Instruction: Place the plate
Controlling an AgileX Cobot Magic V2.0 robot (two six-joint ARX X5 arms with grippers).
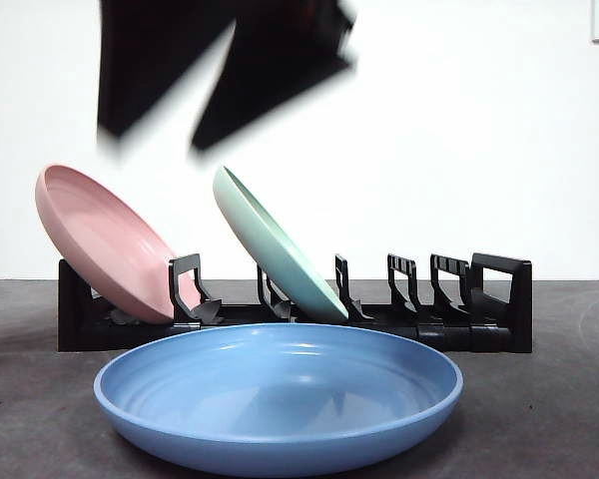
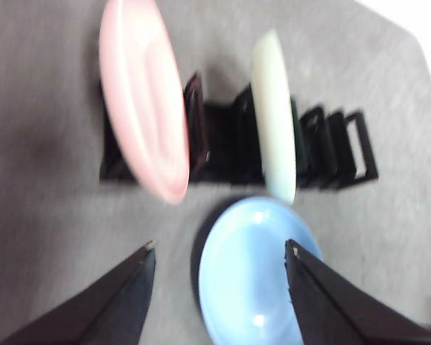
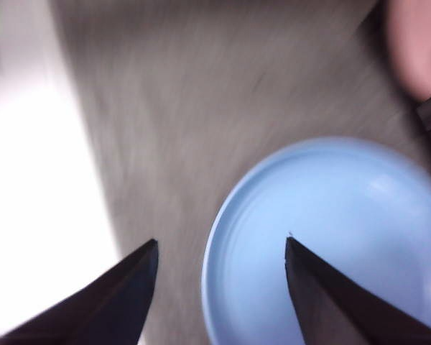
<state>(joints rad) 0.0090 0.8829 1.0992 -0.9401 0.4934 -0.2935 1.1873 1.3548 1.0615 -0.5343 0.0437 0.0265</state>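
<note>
Your blue plate [image 1: 278, 399] lies flat on the grey worktop [image 1: 539, 419]; both pincers [image 2: 219, 253] [image 3: 221, 244] hover spread apart, empty.

Black left hand [image 2: 219, 259], tapered pointed jaws, matching right hand [image 3: 221, 251]

White wall [image 1: 459, 120], dark grey table [image 1: 559, 419]
</note>
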